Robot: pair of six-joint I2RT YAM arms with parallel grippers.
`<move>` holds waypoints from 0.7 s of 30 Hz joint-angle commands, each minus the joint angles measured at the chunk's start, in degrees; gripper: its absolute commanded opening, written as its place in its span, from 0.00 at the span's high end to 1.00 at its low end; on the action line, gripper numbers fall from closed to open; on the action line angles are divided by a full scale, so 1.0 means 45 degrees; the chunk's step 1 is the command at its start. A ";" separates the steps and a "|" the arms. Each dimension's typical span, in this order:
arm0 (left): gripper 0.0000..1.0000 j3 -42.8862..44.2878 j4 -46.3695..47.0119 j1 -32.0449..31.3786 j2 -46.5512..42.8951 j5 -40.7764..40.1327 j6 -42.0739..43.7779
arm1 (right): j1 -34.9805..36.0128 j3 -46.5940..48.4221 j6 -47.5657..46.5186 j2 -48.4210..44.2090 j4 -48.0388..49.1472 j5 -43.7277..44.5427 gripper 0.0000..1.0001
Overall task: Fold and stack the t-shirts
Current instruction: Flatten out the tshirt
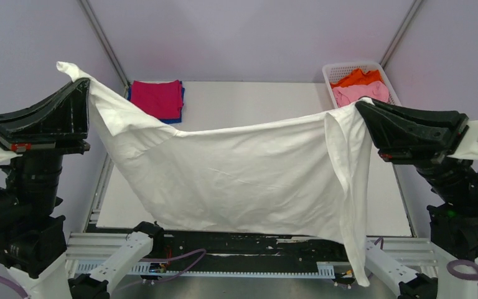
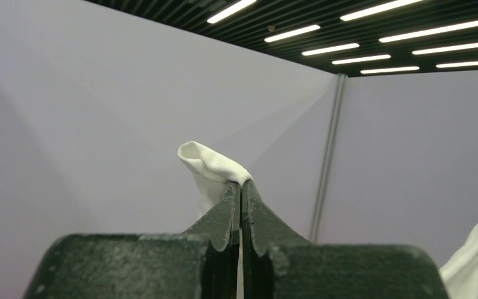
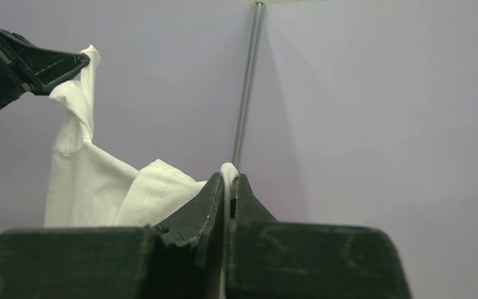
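White shirt (image 1: 243, 168) hangs spread over table (image 1: 255, 99) centre, hem past near edge. Left gripper (image 1: 88, 83), right gripper (image 1: 358, 104) both clenched on top corners. Risk: thin pinch slips, cloth slides off near edge.

Big tee (image 1: 243, 174) plain white. Stack: magenta tee (image 1: 156, 98) over blue tee (image 1: 182, 103). White basket (image 1: 331, 73) w/ orange tee (image 1: 358, 78), pink tee (image 1: 361, 93).
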 commanded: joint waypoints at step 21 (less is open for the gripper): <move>0.04 -0.1008 -0.1713 0.0850 1.5145 -0.7764 -0.0808 | -0.2632 -0.7534 0.0801 0.8651 0.3383 0.6255 0.08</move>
